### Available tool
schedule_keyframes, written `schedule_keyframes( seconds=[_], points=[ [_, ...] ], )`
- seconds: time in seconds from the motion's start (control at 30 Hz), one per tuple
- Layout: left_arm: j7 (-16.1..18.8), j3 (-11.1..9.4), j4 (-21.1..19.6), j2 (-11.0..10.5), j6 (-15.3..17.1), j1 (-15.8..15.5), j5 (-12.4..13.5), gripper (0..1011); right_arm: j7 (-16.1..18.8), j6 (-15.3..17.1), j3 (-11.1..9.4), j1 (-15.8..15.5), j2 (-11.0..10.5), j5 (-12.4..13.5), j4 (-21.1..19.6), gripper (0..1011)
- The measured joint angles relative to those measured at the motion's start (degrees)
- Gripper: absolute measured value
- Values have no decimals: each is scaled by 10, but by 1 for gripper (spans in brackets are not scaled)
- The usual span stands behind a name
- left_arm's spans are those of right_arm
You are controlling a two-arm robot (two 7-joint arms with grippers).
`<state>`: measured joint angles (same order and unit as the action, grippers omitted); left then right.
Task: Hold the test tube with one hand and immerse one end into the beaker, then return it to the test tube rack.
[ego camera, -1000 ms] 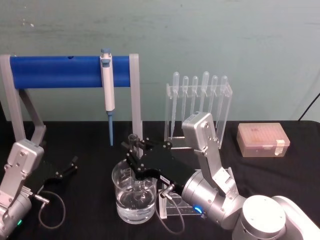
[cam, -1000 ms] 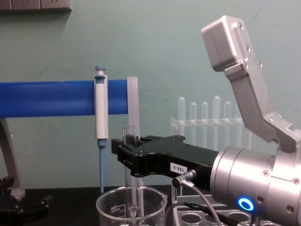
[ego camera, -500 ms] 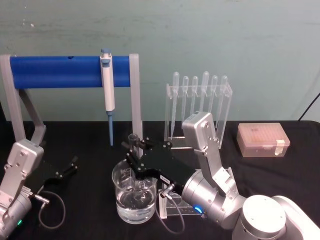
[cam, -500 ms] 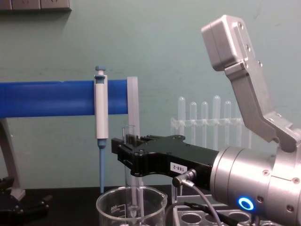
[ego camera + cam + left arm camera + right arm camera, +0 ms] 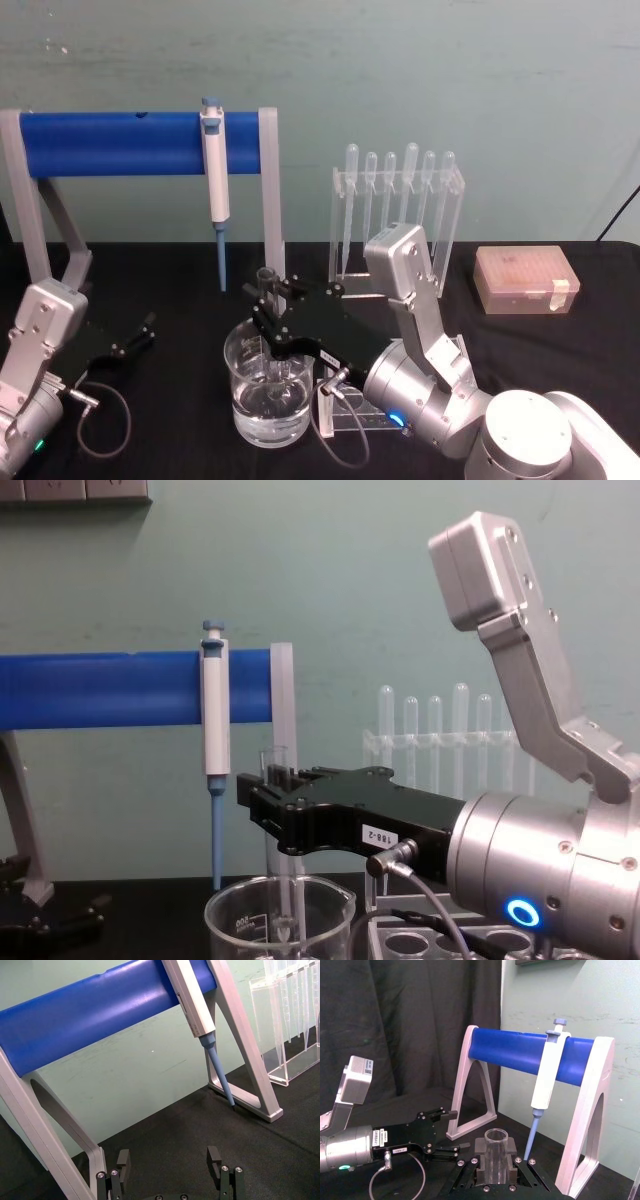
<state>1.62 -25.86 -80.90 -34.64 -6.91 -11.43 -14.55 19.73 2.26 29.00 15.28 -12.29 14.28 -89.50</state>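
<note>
Right claw (image 5: 270, 782) clamps the test tube (image 5: 276, 760) just under its rim, upright, its lower end inside the beaker (image 5: 230, 920). I judge it light, stiff, brittle, slick when wet: my gentle hold near the mouth suits. Left claw (image 5: 135, 337) rests parked, spread open, on the tabletop (image 5: 180, 290).

The right gripper (image 5: 268, 784) carries a small white label (image 5: 378, 834) on its black body; in the chest view it reads "188-2". The beaker (image 5: 330, 920) has white print on its glass wall, with a number (image 5: 243, 921) that looks like "500". In the right wrist view, two white labels (image 5: 379, 1136) on the left gripper (image 5: 456, 1129) and its wrist are too small to read.
</note>
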Motion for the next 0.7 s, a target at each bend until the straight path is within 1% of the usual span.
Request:
schedule_keyframes(
  seconds=[0.7],
  points=[
    [0, 0, 0, 0, 0, 0, 0, 1000, 0, 0, 0, 0, 0, 0, 0, 231]
  ],
)
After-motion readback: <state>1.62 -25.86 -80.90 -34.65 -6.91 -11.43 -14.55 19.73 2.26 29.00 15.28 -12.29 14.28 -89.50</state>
